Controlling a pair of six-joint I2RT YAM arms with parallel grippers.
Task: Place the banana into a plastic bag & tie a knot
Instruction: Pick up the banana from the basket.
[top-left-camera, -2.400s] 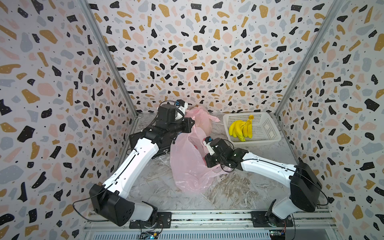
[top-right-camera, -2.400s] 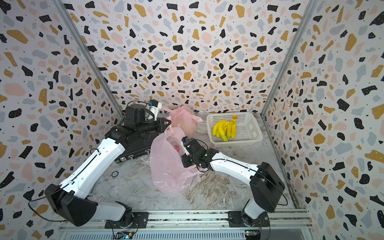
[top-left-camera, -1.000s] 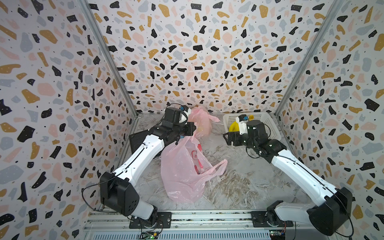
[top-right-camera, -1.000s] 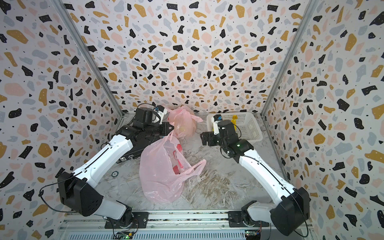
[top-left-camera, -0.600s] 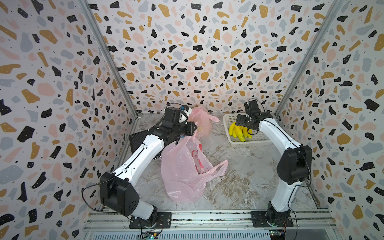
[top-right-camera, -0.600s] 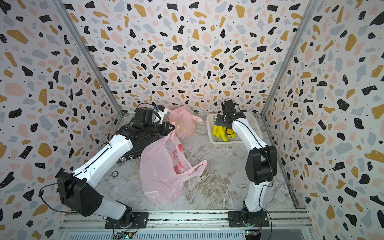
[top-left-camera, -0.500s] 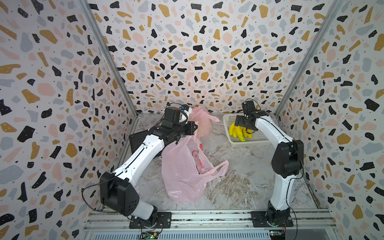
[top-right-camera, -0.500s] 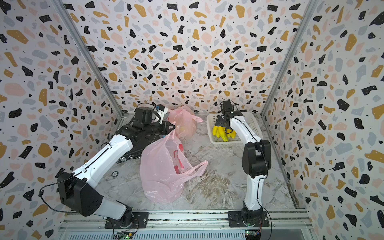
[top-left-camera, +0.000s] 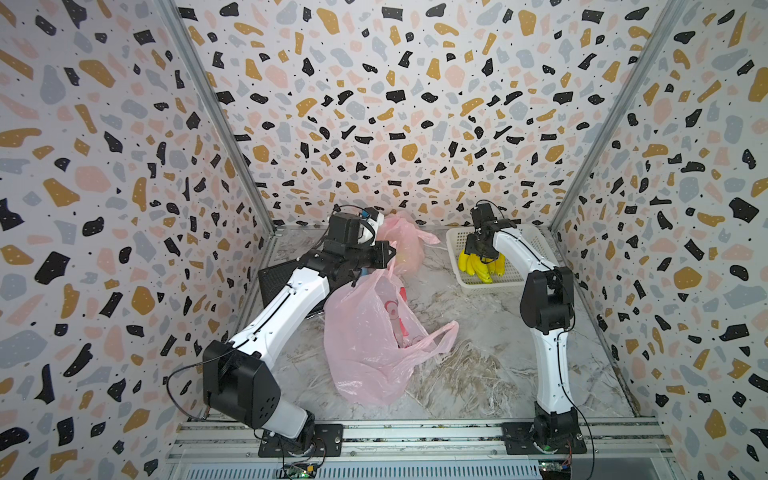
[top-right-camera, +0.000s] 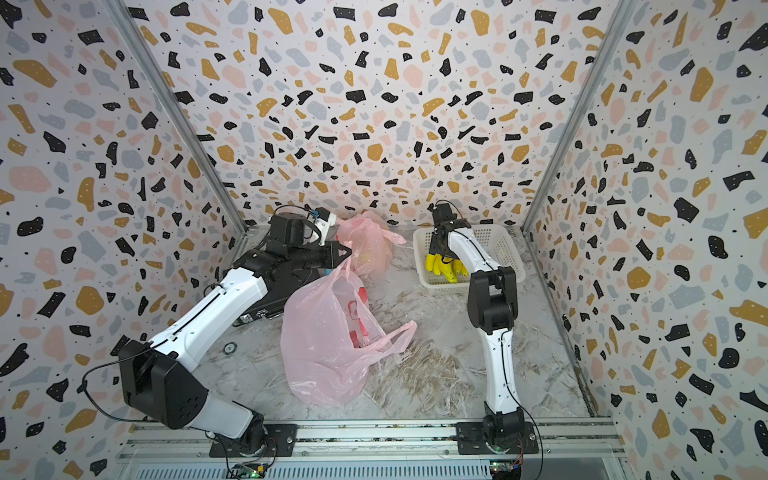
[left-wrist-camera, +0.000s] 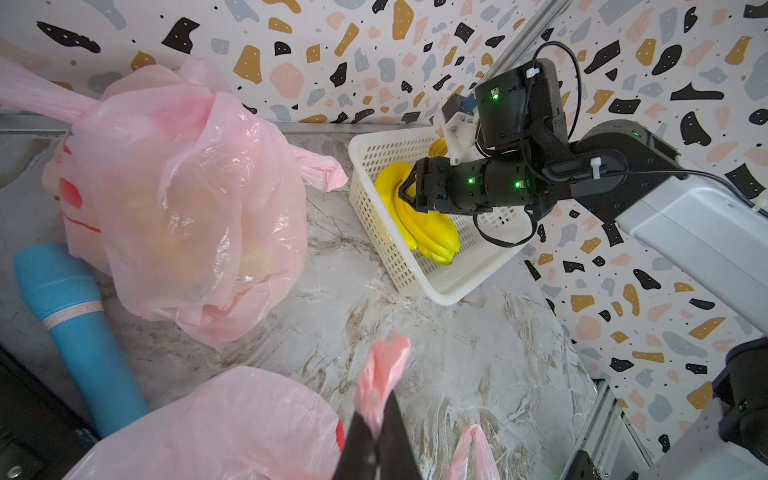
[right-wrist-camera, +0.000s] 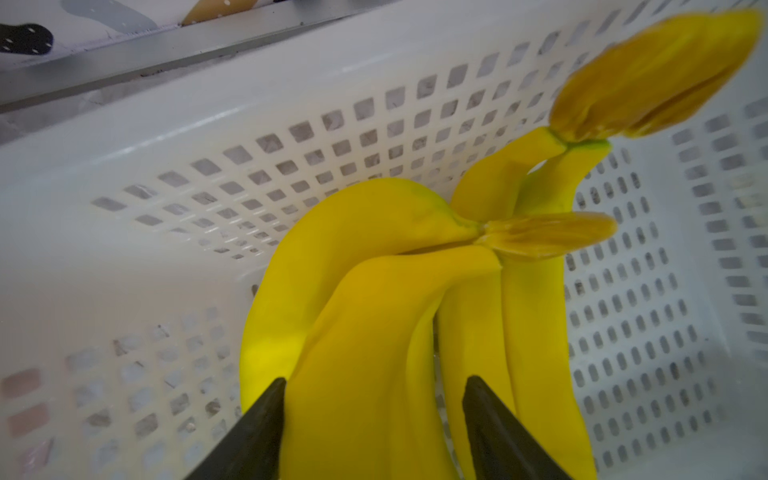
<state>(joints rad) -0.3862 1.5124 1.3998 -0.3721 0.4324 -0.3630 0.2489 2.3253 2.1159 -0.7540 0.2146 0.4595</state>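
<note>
A bunch of yellow bananas (top-left-camera: 482, 268) (top-right-camera: 446, 268) lies in the white basket (top-left-camera: 536, 245) (top-right-camera: 498, 237) at the back right. My right gripper (right-wrist-camera: 374, 380) (top-left-camera: 482, 253) is down in the basket, its two fingers closing on the bananas. The pink plastic bag (top-left-camera: 365, 340) (top-right-camera: 324, 345) stands in the middle of the floor. My left gripper (left-wrist-camera: 380, 419) (top-left-camera: 390, 251) is shut on one bag handle (left-wrist-camera: 384, 361) and holds it up. The other handle (top-left-camera: 440, 332) lies loose on the floor.
A second pink bag (top-left-camera: 405, 241) (left-wrist-camera: 178, 195), filled and tied, sits at the back wall between the arms. A blue cylinder (left-wrist-camera: 79, 332) and a black box (top-left-camera: 278, 278) lie beside the left arm. Brown veins mark the marble floor near the front. Patterned walls enclose three sides.
My right arm left the bag, swung to the basket and came down over the bananas, and its jaws began to close on them. The left gripper kept hold of the bag handle.
</note>
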